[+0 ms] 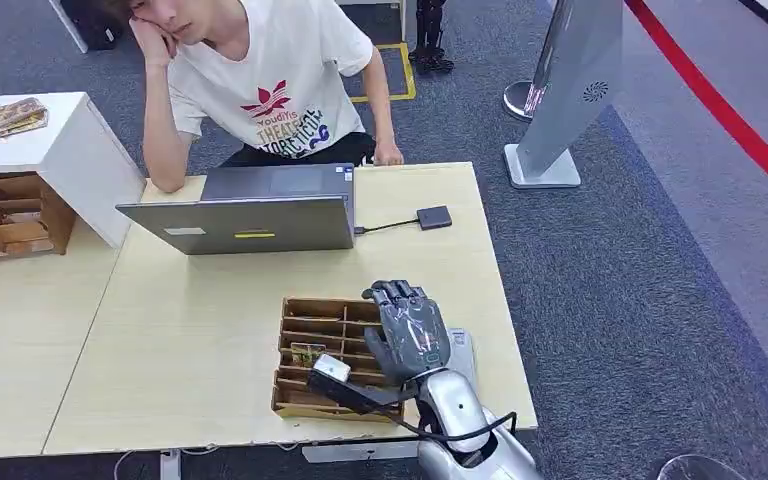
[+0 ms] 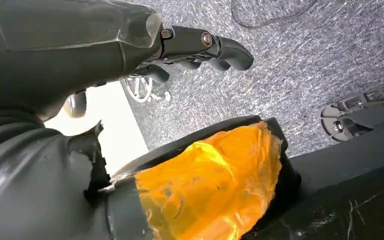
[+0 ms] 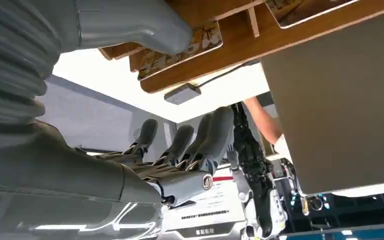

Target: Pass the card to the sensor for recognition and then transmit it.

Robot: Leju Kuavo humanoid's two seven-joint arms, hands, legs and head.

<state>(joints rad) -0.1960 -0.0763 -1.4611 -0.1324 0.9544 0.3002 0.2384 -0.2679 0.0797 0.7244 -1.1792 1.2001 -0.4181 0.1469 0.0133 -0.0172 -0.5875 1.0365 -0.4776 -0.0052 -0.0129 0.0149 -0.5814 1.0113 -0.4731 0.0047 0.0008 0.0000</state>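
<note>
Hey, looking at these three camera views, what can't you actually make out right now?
- Head view: the right hand covers part of the wooden slotted tray; whether its fingers touch a card is hidden.
- Head view: the card in the tray is too small to read.
- Left wrist view: the left hand hangs over carpet; dark and orange body parts block the rest.

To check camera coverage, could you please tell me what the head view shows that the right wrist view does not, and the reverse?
Head view alone: the whole table, the white shelf, the grey stand on the carpet, and the right arm's silver forearm. Right wrist view alone: the right hand's thumb close to a patterned card. Both: the right hand, the wooden card rack, the laptop, the small grey sensor, the seated person.
</note>
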